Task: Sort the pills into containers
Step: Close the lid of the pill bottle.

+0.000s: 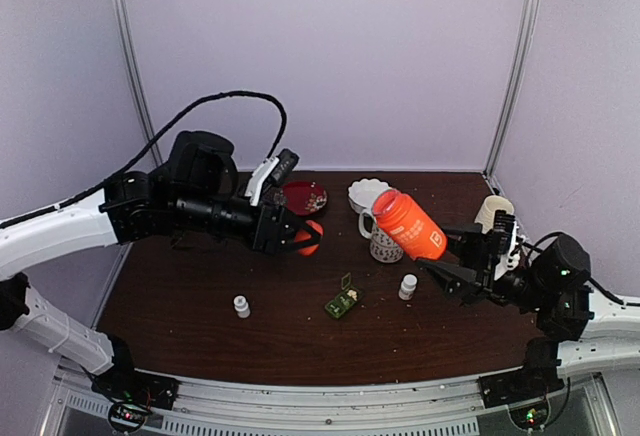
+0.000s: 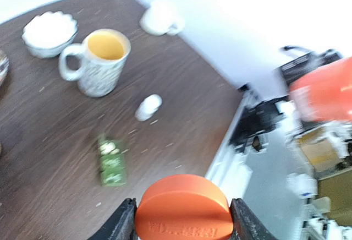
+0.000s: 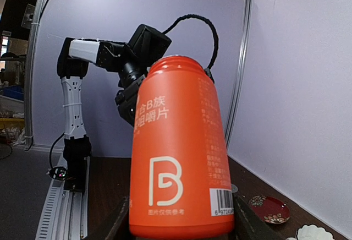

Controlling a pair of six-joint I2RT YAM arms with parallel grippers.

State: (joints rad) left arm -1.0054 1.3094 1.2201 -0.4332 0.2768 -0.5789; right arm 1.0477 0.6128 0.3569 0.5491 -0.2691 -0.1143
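From above, the left gripper pinches an orange cap in the air, to the left of the patterned mug. The right gripper clamps the base of an orange bottle, which is tilted just above the mug. The green pill box lies on the surface in front of the mug, with one lid up.

In the left wrist view, the cap sits between both fingers. The pill box lies near the mug. The pills are too blurred to tell.

In the right wrist view, the bottle, with no cap on it, stands gripped between the fingers.
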